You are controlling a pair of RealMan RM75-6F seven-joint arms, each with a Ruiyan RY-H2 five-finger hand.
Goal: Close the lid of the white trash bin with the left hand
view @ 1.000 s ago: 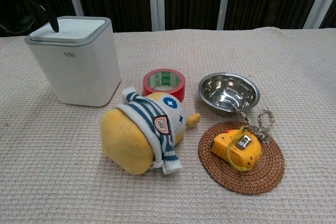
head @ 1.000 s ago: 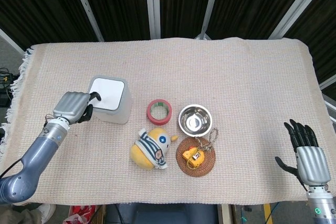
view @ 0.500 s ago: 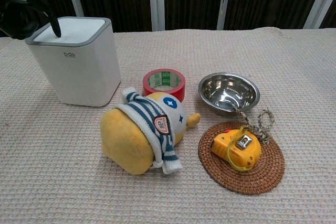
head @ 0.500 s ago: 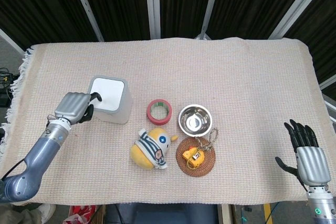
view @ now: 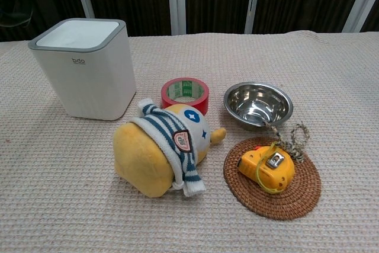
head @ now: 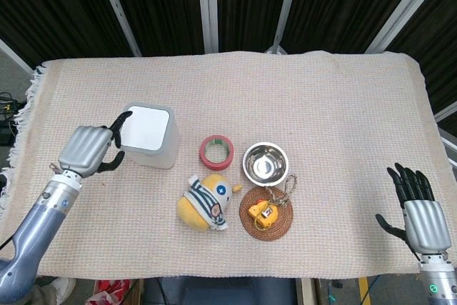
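The white trash bin (head: 148,136) stands left of centre on the table, and its lid (view: 78,33) lies flat inside the grey rim. My left hand (head: 88,150) hovers just to the left of the bin with its fingers spread and holds nothing. Its fingertips (head: 119,121) point at the bin's upper left edge; the chest view shows no hand on the lid. My right hand (head: 418,208) stays at the table's near right corner, fingers apart and empty.
To the right of the bin are a red tape roll (head: 216,151), a steel bowl (head: 265,163), a yellow plush toy (head: 207,201) and a yellow tape measure (head: 262,212) on a woven coaster (view: 299,194). A beige cloth (head: 321,105) covers the table.
My left hand has lifted off the bin's lid, drawn back to the left and spread its fingers. The lid has dropped flat into the rim. The right hand has not moved.
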